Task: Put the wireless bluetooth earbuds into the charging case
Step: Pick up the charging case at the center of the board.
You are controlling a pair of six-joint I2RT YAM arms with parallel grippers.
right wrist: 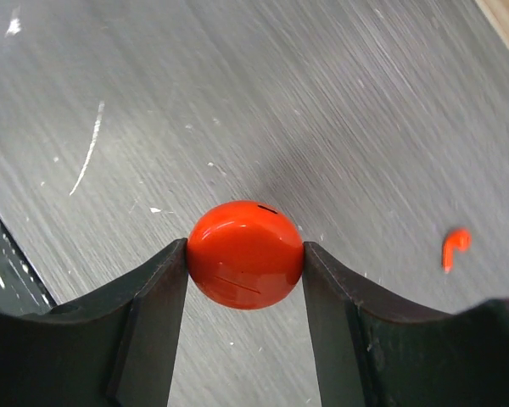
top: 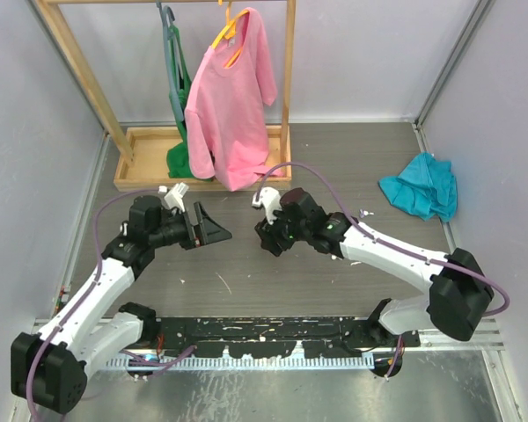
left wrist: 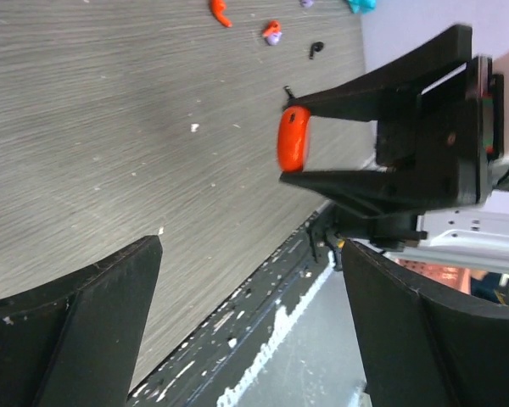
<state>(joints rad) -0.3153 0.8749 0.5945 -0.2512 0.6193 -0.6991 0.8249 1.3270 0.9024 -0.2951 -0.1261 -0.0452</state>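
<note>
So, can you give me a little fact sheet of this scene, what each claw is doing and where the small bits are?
Right gripper: shut on the red round case
Left gripper: open, empty, facing the case
Case state: looks closed
Earbuds: red earbud and dark earbud lying loose on the table
Background: pink shirt hanging, teal cloth

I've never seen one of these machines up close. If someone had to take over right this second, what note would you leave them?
Left pincer: open, empty, facing the right one.
Right pincer: shut on the red round case, well above the table; the case looks closed.
Earbuds: loose on the table, a red one off to the side of the case, a red-and-lilac one and a dark one farther away.
Done: case gripped.
Left: open it and put earbuds in; none is in it as far as can be seen.
</note>
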